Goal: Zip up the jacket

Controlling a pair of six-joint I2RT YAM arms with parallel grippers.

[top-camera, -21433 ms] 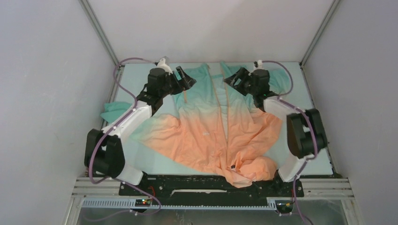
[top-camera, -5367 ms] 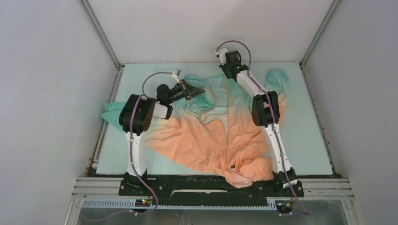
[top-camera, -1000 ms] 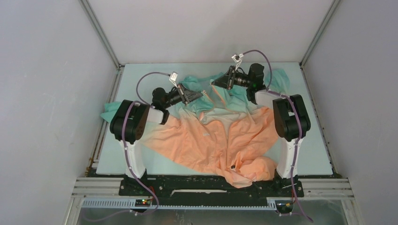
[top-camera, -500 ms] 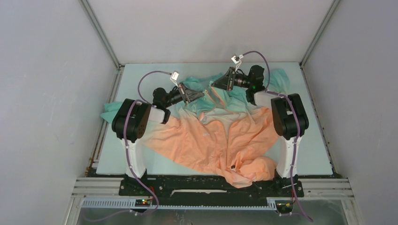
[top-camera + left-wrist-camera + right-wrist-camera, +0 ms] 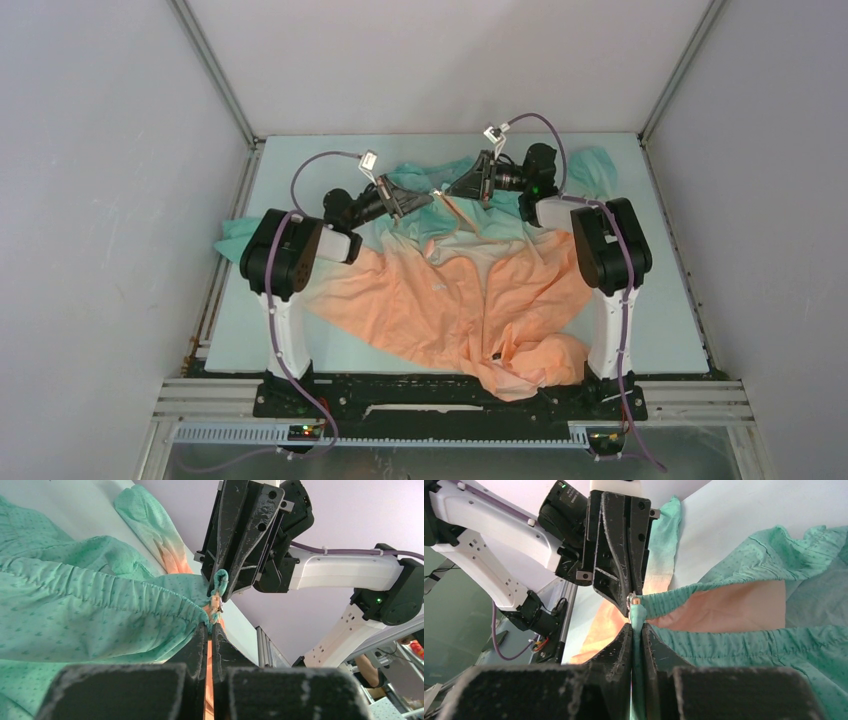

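The jacket (image 5: 470, 290) lies spread on the table, teal at the far end and peach-orange toward me. At its far teal hem my two grippers meet tip to tip, both lifted a little off the table. My left gripper (image 5: 209, 627) is shut on the hem corner, with orange zipper tape (image 5: 209, 680) showing between its jaws. My right gripper (image 5: 637, 627) is shut on the other teal hem corner (image 5: 638, 611). A small metal zipper piece (image 5: 216, 606) sits between the two tips. From above, the left gripper (image 5: 430, 198) and right gripper (image 5: 448, 190) almost touch.
One teal sleeve (image 5: 236, 240) trails off to the left and another (image 5: 596, 165) lies at the far right. The orange collar end bunches near the front rail (image 5: 520, 375). Enclosure walls stand close on three sides.
My right gripper has moved left with its hem corner, closing the gap to the left gripper. The left gripper has moved a little and come down.
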